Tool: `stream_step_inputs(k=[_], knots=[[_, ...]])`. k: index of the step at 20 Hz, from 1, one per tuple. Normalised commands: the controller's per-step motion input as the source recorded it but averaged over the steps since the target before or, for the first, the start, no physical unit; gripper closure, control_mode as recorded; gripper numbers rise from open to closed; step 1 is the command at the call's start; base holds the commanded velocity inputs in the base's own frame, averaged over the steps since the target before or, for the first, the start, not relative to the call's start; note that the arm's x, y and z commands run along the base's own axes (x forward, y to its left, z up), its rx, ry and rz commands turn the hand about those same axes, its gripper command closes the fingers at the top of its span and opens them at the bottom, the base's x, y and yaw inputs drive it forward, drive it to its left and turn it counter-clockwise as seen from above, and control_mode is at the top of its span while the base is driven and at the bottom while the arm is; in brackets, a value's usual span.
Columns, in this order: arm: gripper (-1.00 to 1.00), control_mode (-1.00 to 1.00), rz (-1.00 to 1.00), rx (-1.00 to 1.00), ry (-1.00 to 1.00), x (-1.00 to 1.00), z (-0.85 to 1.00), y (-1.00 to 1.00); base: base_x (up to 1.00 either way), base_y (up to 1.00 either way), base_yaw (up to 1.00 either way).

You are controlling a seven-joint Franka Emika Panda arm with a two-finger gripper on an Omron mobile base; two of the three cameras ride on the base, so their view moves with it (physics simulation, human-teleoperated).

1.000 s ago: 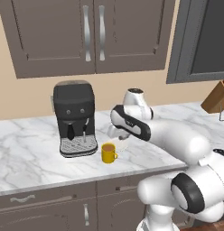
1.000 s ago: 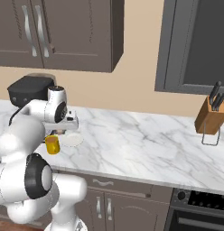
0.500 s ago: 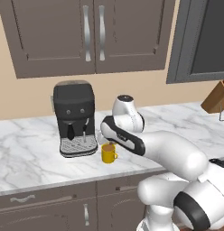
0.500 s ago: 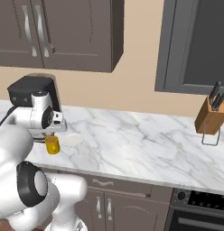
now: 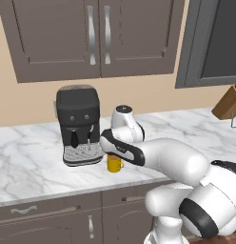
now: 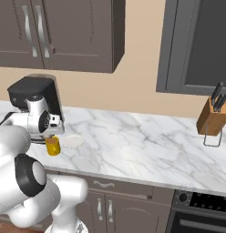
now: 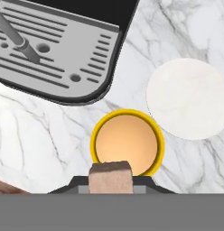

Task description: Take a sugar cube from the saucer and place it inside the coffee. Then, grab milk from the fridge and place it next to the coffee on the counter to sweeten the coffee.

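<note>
Coffee machine [image 5: 78, 125], black and boxy, stands farthest left on the bench [image 5: 24, 162], a white marble slab with grey veins. Its grey slotted drip tray [image 7: 50, 54] sits at its foot, and a thin dark steam wand [image 7: 16, 38] hangs over the tray in the hand view.

Just right of the tray, apart from it, stands the coffee [image 7: 127, 143], a small yellow mug filled with a light tan liquid nearly to the rim. From the left base view its side handle points right. No cube shows in the liquid.

Directly above the mug's near rim hangs the gripper [image 7: 110, 180], clamped on the sugar cube [image 7: 110, 177], a pale brown block held between the dark tips. The cube overlaps the mug's edge in the hand view and is not in the liquid.

Right of the mug, close by but not touching, lies the saucer [image 7: 188, 98], a plain white disc with nothing on it.

Far right on the bench stands a wooden knife block [image 6: 213, 116] with dark handles sticking out, well apart from the mug.
</note>
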Motion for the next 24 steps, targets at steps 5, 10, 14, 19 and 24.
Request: stream_step_inputs(k=[5, 10, 14, 19, 24], knots=[[1.0, -1.0, 0.0, 0.0, -0.01, 0.0, -0.06, 0.0, 0.0, 0.0, 0.0], [-1.0, -1.0, 0.0, 0.0, 0.0, 0.01, 0.0, 0.0, 0.0, 0.0, 0.0], [-1.0, -1.0, 0.0, 0.0, 0.0, 0.14, 0.0, 0.0, 0.0, 0.0, 0.0], [-1.0, -1.0, 0.0, 0.0, -0.04, 0.08, 0.0, 0.0, 0.0, 0.0, 0.0], [-1.0, -1.0, 0.0, -0.01, -0.2, 0.0, 0.18, 0.0, 0.0, 0.0, 0.0]])
